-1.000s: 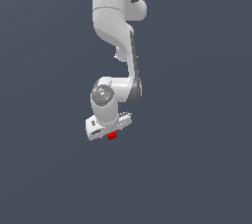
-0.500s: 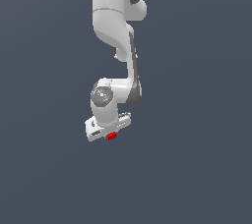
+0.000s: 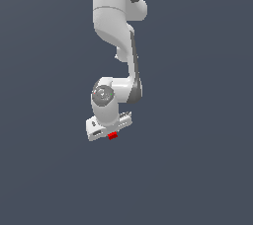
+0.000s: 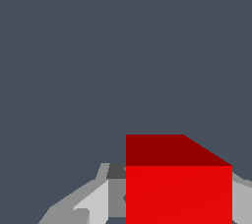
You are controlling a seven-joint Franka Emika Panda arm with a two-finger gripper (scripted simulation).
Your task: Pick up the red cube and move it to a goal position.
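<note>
The red cube (image 3: pixel 112 135) is a tiny bright red block sitting just under the white gripper (image 3: pixel 111 133) in the exterior view. In the wrist view the red cube (image 4: pixel 178 183) fills the space between the two grey-white fingers (image 4: pixel 88 203), which press against its sides. The gripper is shut on the cube. The white arm reaches down from the top of the exterior view to the hand. No goal marker shows in either view.
A plain dark grey-blue surface (image 3: pixel 197 169) fills the background in both views. No other objects show.
The gripper with the red cube has shifted very slightly; otherwise the arm's pose looks the same.
</note>
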